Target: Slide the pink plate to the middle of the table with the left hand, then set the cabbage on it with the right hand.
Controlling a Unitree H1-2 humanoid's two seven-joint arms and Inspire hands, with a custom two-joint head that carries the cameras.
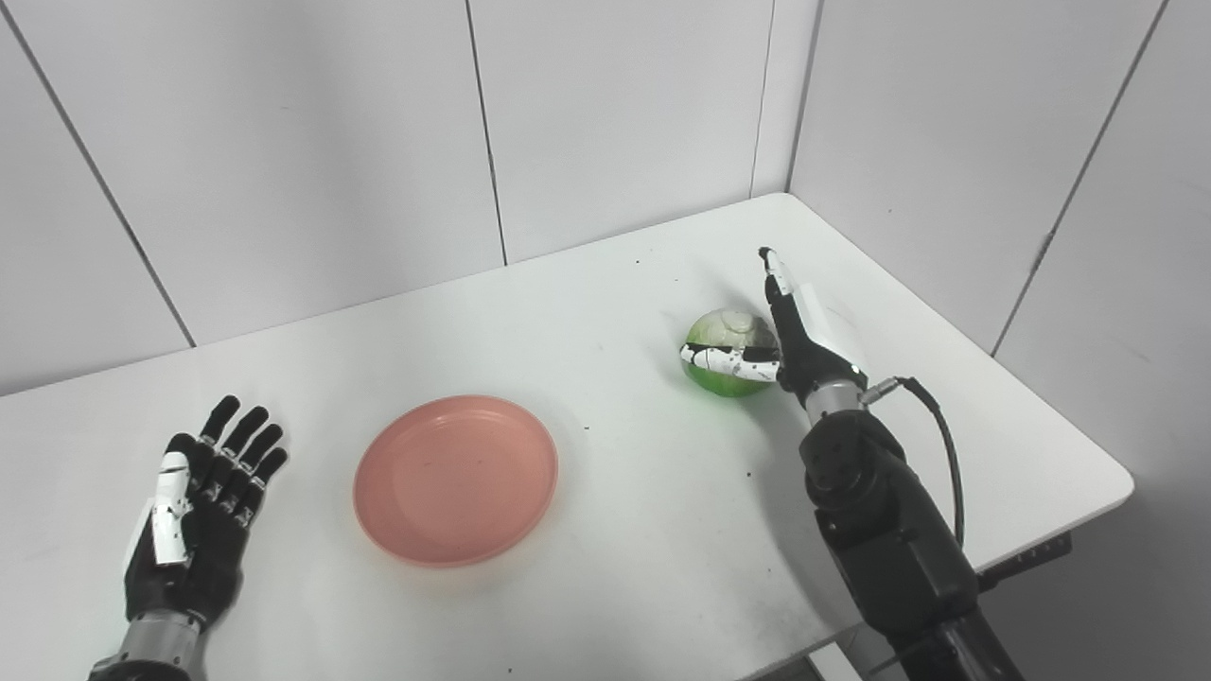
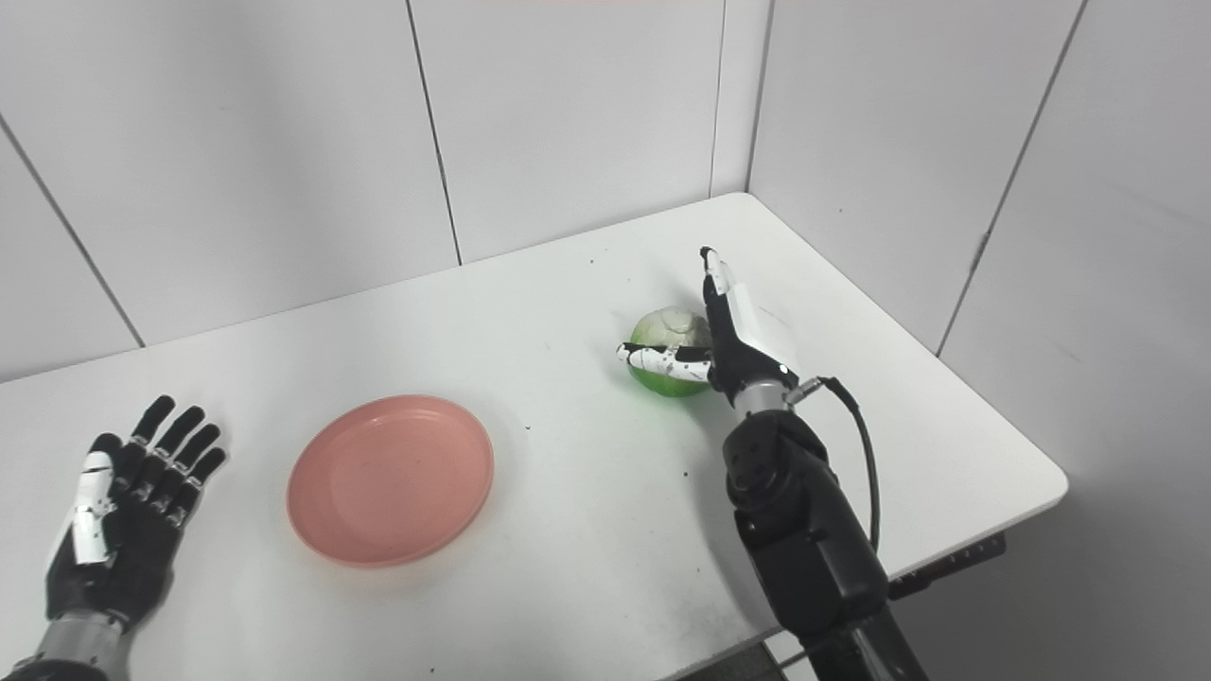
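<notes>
The pink plate [image 1: 456, 480] lies flat near the middle of the white table [image 1: 605, 312], empty. The green cabbage [image 1: 725, 353] sits on the table to the plate's right, toward the back right corner. My right hand [image 1: 790, 331] stands on edge right beside the cabbage, fingers straight and pointing away, thumb stretched across the cabbage's front; it is open and does not enclose it. My left hand [image 1: 194, 506] lies open, palm up with fingers spread, on the table left of the plate and apart from it.
White panel walls close off the back and right of the table. The table's right edge [image 1: 1060, 416] and front right corner lie close to my right arm [image 1: 880, 530]. A black cable loops off the right wrist.
</notes>
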